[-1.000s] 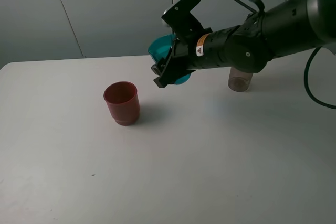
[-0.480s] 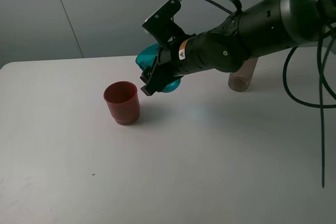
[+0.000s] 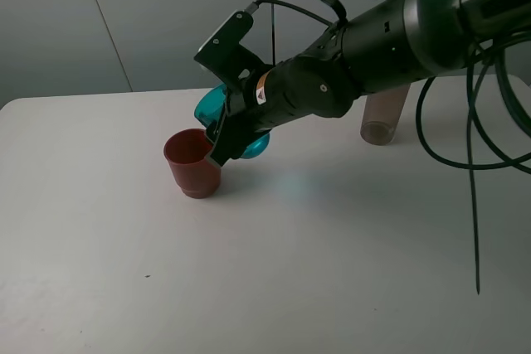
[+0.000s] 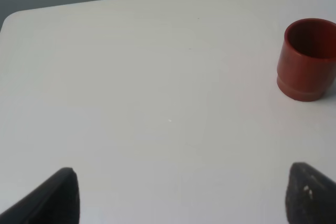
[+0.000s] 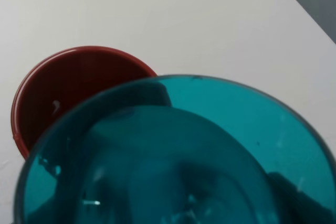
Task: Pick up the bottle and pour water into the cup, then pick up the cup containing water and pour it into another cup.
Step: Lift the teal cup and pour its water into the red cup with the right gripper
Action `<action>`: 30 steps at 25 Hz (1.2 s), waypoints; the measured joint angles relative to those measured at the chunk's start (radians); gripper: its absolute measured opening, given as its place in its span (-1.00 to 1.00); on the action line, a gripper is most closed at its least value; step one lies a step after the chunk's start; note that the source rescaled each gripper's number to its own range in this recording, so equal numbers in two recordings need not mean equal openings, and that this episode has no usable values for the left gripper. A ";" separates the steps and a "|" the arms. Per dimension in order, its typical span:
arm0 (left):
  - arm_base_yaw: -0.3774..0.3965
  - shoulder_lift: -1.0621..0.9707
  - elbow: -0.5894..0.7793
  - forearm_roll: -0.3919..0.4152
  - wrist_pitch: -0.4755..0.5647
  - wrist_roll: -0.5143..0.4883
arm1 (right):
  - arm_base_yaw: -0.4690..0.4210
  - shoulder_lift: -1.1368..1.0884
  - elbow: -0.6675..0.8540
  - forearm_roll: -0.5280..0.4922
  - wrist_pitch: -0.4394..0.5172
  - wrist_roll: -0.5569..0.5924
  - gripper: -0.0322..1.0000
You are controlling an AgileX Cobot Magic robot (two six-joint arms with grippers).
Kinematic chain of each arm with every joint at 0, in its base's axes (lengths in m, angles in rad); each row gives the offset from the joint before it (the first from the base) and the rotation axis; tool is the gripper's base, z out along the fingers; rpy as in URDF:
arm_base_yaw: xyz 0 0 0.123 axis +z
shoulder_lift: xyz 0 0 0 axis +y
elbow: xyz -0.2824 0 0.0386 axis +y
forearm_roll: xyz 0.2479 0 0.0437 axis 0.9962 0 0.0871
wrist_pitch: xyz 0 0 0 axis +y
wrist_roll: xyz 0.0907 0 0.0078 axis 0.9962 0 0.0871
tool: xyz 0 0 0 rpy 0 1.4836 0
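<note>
My right gripper is shut on the teal-blue cup and holds it tilted, its mouth toward the red cup and just above that cup's right rim. In the right wrist view the teal cup fills the picture, with the red cup open below and beside it. The grey-brown bottle stands at the back right, partly hidden behind the right arm. The left gripper is open and empty, high over bare table; the red cup stands well apart from it.
The white table ends at a grey wall behind and has a rounded far left corner. Black cables hang from the right arm over the table's right side.
My right arm has carried the teal cup leftward and down to the red cup's rim, tipping it further. The red cup and the bottle have not moved.
</note>
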 joint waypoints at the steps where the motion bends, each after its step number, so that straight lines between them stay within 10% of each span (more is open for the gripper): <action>1: 0.000 0.000 0.000 0.000 0.000 0.000 | 0.000 0.003 -0.008 0.000 0.016 0.000 -0.90; 30: 0.000 0.000 0.000 0.000 0.000 0.000 | 0.015 0.109 -0.254 -0.160 0.368 -0.020 -0.90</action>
